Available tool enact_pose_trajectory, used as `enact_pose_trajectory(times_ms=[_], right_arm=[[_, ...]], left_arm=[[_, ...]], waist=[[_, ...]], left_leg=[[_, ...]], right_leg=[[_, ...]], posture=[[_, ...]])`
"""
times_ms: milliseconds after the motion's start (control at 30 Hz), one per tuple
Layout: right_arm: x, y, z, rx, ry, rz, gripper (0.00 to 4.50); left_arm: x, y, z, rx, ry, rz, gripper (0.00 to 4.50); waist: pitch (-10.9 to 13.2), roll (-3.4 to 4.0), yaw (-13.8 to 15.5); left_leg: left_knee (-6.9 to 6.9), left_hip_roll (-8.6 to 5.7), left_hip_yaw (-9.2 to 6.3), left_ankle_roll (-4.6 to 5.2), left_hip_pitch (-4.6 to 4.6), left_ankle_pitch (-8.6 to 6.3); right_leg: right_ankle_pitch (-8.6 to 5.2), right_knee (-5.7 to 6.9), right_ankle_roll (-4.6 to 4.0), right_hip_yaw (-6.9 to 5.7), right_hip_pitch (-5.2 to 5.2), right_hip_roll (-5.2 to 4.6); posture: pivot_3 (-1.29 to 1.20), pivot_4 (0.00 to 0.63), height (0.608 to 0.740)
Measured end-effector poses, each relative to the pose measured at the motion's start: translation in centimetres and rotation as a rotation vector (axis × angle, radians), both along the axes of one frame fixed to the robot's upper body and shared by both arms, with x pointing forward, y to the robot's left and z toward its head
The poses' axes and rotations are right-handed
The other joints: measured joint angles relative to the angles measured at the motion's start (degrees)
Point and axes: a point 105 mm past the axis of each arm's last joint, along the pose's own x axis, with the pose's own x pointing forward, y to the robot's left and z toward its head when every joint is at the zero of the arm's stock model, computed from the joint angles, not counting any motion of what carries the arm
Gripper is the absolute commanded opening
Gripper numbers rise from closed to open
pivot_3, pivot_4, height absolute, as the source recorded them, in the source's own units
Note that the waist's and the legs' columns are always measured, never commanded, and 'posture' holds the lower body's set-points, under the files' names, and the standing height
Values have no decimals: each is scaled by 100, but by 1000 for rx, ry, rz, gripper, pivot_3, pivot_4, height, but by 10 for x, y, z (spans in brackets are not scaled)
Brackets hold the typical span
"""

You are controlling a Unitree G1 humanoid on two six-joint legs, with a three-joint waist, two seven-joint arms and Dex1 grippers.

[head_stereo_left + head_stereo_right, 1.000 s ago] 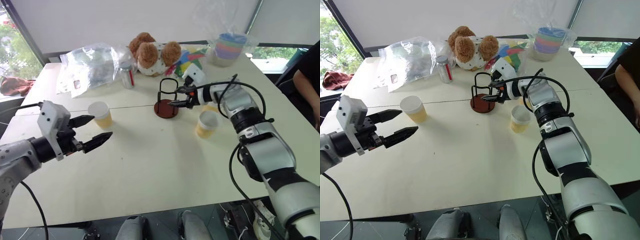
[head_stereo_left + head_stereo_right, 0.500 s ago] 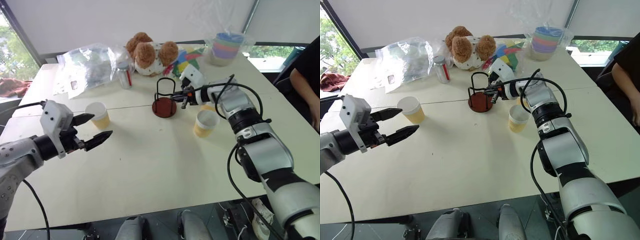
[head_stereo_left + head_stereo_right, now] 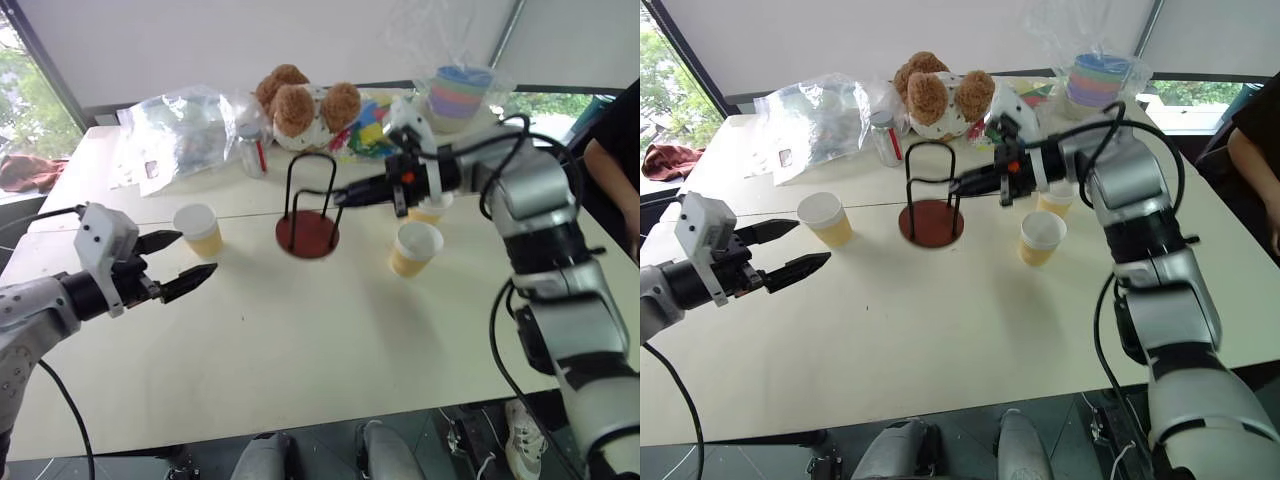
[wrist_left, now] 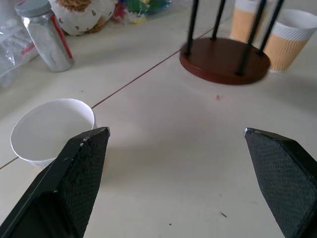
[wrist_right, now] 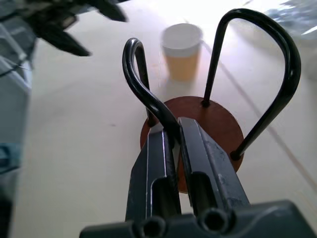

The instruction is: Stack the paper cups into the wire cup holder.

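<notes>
The wire cup holder (image 3: 307, 235), black hoops on a dark red disc, is held up over mid-table. My right gripper (image 5: 174, 128) is shut on the top of one hoop, reaching in from the right (image 3: 342, 196). One paper cup (image 3: 414, 248) stands just right of the holder, and a second (image 3: 430, 212) sits behind it, partly hidden by my right wrist. A third cup (image 3: 198, 230) is upright to the left of the holder. My left gripper (image 3: 196, 252) hovers open and empty just in front of that cup, which shows beside one finger (image 4: 74, 173) in the left wrist view (image 4: 52, 131).
Along the table's far side sit a teddy bear (image 3: 300, 105), a crumpled plastic bag (image 3: 180, 130), a small jar (image 3: 254, 150), colourful packaging (image 3: 368, 125) and bagged pastel bowls (image 3: 455, 95). A person's arm (image 3: 615, 150) shows at the right edge.
My right gripper has shut on a hoop and lifted the holder nearer to me and leftward, away from the two right cups. The left gripper has stayed in place, open.
</notes>
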Motion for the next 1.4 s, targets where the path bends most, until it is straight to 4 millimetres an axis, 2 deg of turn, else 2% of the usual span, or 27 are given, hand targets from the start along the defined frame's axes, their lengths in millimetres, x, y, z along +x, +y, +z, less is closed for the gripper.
enact_pose_trajectory(times_ms=[100, 167, 367, 600, 733, 800, 833, 867, 1000, 1100, 1233, 1300, 1400], right_arm=[[-14, 7, -23, -24, 89, -45, 59], [-17, 12, -31, -26, 102, -105, 59], [-18, 21, -33, -18, 63, -210, 59], [-22, 24, -41, -42, 27, -229, 59], [-26, 24, -52, -62, 31, -231, 1477], [-28, 26, -52, -62, 31, -225, 2538], [-29, 26, -52, -61, 31, -225, 3211], [-29, 26, -52, -61, 31, -226, 3599], [-34, 24, -48, -41, 80, -210, 3599], [-40, 12, -33, -19, 124, -174, 3599], [-45, -26, -16, -55, 125, -154, 3599], [-42, -42, -12, -81, 110, -165, 3599], [-22, -72, -6, -172, 6, -236, 3599]], left_arm=[[-4, -6, -1, -24, 26, -35, 4500], [-9, -12, -3, -31, 50, -67, 4500], [-22, -19, -13, -20, 134, -127, 4500], [-28, -19, -15, -4, 175, -159, 4500], [-29, -20, -15, -1, 178, -177, 4500], [-29, -21, -14, 0, 177, -183, 4500], [-29, -21, -14, 1, 177, -190, 4500], [-30, -22, -14, 1, 177, -192, 4500], [-29, -23, -9, 16, 171, -219, 4500], [-29, -25, -5, 30, 167, -248, 4500], [-30, -32, 4, 31, 160, -311, 4500], [-31, -35, 7, 30, 160, -335, 4500], [-34, -38, 11, 71, 180, -372, 4500]], waist=[[0, 0, -7], [0, 0, -32], [0, 0, -24], [0, 0, -14], [0, 0, -15], [0, 0, -17], [0, 0, -17], [0, 0, -16], [0, 0, 3], [1, 0, 26], [1, 0, 118], [1, -1, 117], [2, -2, 108]], left_leg=[[2, -5, 3, 2, 0, -1], [2, -5, 2, 0, 1, 0], [2, -4, 2, -8, 2, 5], [3, -7, 2, -6, 1, 5], [3, -6, 3, -6, 1, 5], [3, -6, 3, -5, 2, 5], [3, -6, 3, -5, 2, 5], [3, -6, 3, -5, 2, 5], [5, -6, 3, -4, 2, 4], [5, -6, 3, 1, 2, 2], [6, -6, 3, 6, 2, -2], [7, -6, 4, 8, 3, -3], [13, -5, 7, 8, 3, -3]], right_leg=[[0, 0, 0, 0, 0, -7], [0, 6, -1, 1, -2, -8], [-1, 19, -2, 0, -11, -5], [-1, 17, -2, -1, -9, -5], [-1, 17, -1, -1, -9, -4], [-1, 17, -1, -1, -8, -3], [-1, 17, -2, -1, -7, -3], [-1, 17, -2, -1, -7, -3], [-1, 17, -2, -1, -6, -3], [-1, 11, -2, -2, -3, -3], [-3, -1, -4, -6, 4, -1], [-5, -4, -10, -6, 7, -1], [-6, -2, -10, -5, 7, 4]], posture=[[0, 150, 740], [0, 150, 740], [0, 150, 740], [0, 150, 740], [0, 150, 740], [0, 150, 740], [0, 150, 740], [0, 150, 740], [0, 150, 740], [0, 150, 740], [0, 150, 740], [0, 150, 740], [0, 150, 740]])
